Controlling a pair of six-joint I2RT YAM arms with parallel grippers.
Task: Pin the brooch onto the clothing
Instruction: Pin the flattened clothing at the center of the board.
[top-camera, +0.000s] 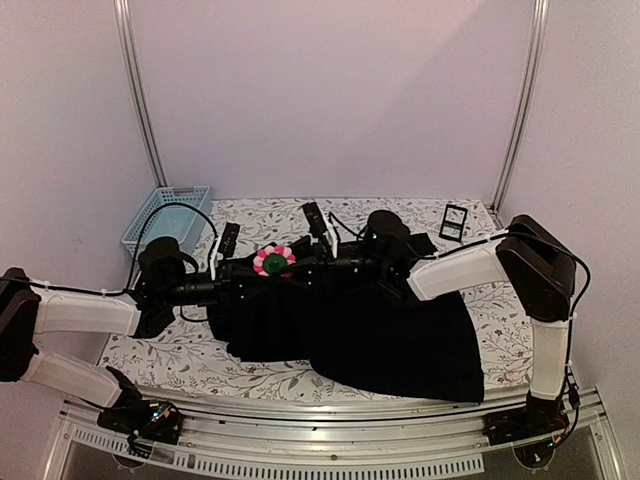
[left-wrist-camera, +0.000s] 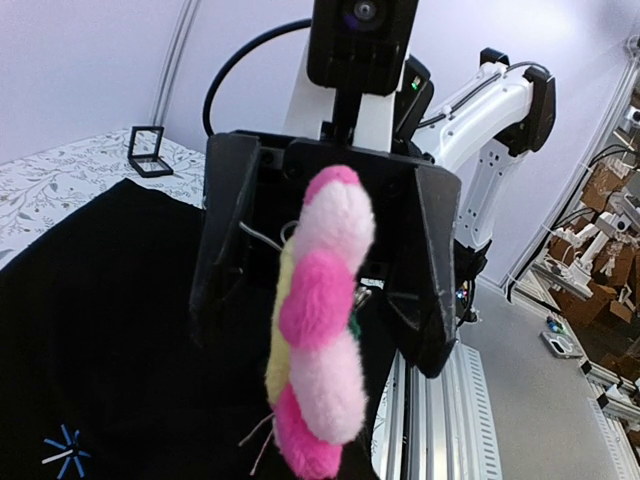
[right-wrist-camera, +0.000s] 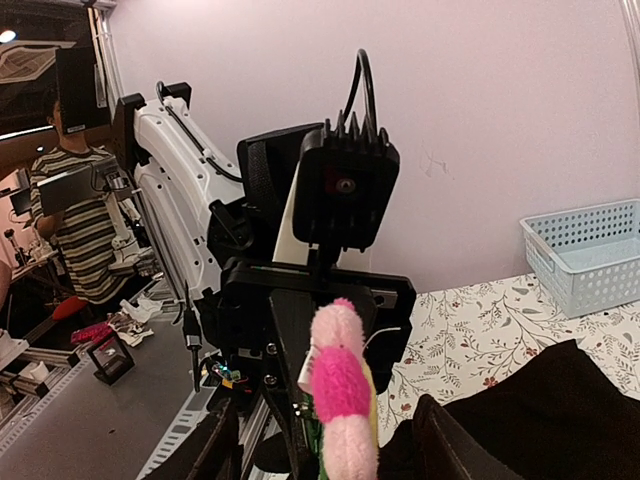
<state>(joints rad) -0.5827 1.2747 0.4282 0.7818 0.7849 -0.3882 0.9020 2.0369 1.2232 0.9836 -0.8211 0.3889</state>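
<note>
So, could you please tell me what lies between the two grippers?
Only the brooch, in midair between the left gripper and right gripper; the top view shows it best.

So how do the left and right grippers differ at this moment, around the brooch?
The left gripper is shut on the brooch, holding it up off the clothing; the right gripper has its jaws open, one on either side of the brooch, gripping nothing. The left reaches in from the left, the right from the right, facing it. Both hover above the black clothing and meet at the brooch.
</note>
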